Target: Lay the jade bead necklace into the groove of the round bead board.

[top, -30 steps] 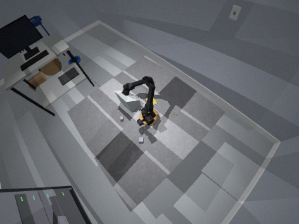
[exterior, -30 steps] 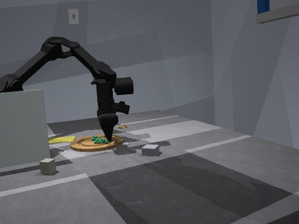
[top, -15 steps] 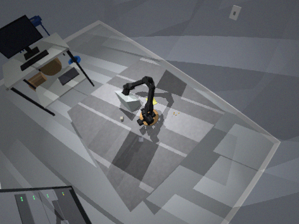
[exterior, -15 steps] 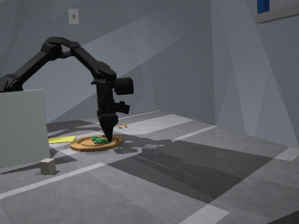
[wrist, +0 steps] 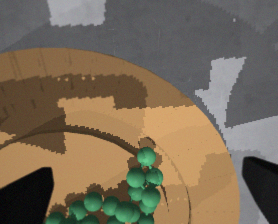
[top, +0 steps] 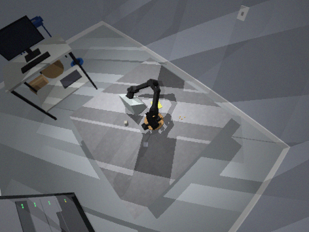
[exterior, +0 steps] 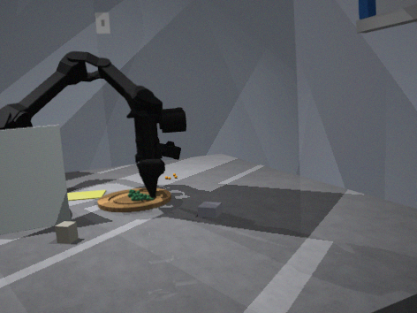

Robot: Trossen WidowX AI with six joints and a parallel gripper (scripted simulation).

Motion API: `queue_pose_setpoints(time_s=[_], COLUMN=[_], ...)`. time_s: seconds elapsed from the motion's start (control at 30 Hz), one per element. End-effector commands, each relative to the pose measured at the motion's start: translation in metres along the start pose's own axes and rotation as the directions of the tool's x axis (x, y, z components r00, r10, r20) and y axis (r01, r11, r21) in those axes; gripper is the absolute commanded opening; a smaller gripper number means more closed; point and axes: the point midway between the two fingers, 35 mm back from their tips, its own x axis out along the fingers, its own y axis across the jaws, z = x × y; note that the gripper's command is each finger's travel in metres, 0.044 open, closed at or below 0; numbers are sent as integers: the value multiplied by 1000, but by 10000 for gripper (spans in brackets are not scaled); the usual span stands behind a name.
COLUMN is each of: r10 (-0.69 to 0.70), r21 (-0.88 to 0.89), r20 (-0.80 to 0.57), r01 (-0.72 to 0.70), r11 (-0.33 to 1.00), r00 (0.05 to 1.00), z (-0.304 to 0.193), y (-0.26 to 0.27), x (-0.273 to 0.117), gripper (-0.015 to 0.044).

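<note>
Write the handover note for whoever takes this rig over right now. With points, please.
Gripper (top: 154, 123) (exterior: 153, 196) (wrist: 148, 170): open, nothing between its fingers, pointing down low over the round bead board.
Jade bead necklace (exterior: 140, 195) (wrist: 122, 212): bunched on the round bead board (top: 160, 126) (exterior: 116, 207) (wrist: 172, 92), its near end by the groove's curved edge in the wrist view.
Done: the necklace is on the board.
Left: it does not follow the groove round; most likely grip an end bead and lay it along the groove.
</note>
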Motion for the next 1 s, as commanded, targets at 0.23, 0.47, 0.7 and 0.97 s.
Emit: queue_pose_setpoints(time_s=[0.23, 0.47, 0.7, 0.97], r10=[-3, -3, -3, -3], r21=[-6, -6, 240, 857], r20=[1, 1, 0, -1], r01=[3, 3, 3, 2], r11=[1000, 1000, 971, 515], r00=[1000, 1000, 1000, 1000], z=[0, 0, -7, -34], y=[0, 0, 4, 17], x=[-1, -1, -7, -25], gripper=[440, 440, 335, 310])
